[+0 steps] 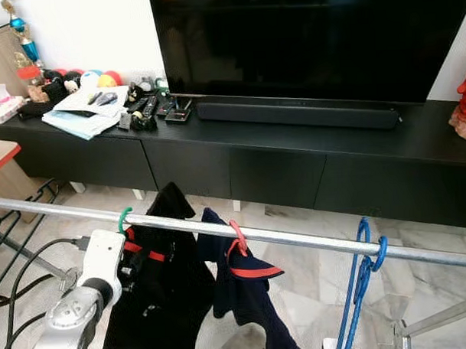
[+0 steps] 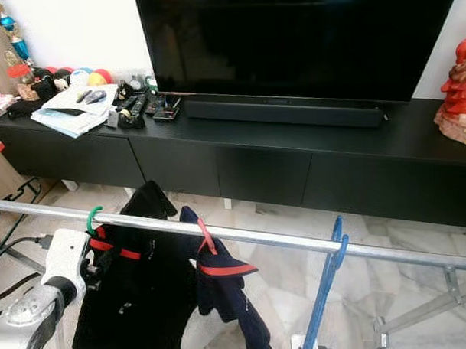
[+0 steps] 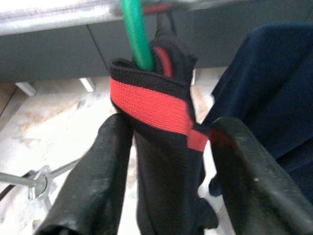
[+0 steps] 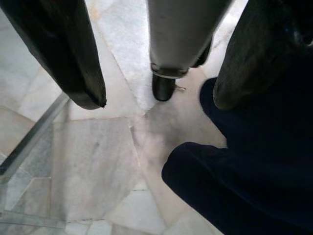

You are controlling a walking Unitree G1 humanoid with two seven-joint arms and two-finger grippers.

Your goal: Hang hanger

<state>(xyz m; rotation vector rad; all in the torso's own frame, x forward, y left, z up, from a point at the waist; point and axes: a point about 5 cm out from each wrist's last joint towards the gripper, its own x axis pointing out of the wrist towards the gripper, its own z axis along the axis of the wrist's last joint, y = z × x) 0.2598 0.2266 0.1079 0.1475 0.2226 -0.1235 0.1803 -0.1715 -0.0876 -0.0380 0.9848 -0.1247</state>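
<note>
**What you cannot read from these views**

You lose the left end effector (image 3: 166, 171) in the head views: the silver wrist block covers its fingers, so only the wrist view shows them standing apart on either side of the black garment (image 1: 157, 292). That garment wraps the green hanger (image 1: 124, 219), leaving you just the hook. The navy garment (image 1: 241, 293) likewise covers the red hanger (image 1: 237, 237) below its hook. The blue hanger (image 1: 364, 273) and both garments run off the bottom edge. The rail (image 1: 312, 239) is cut at both sides. In the right wrist view, the right end effector's fingertips (image 4: 80, 73) are blurred, and the dark cloth beside them is probably the navy garment.
</note>
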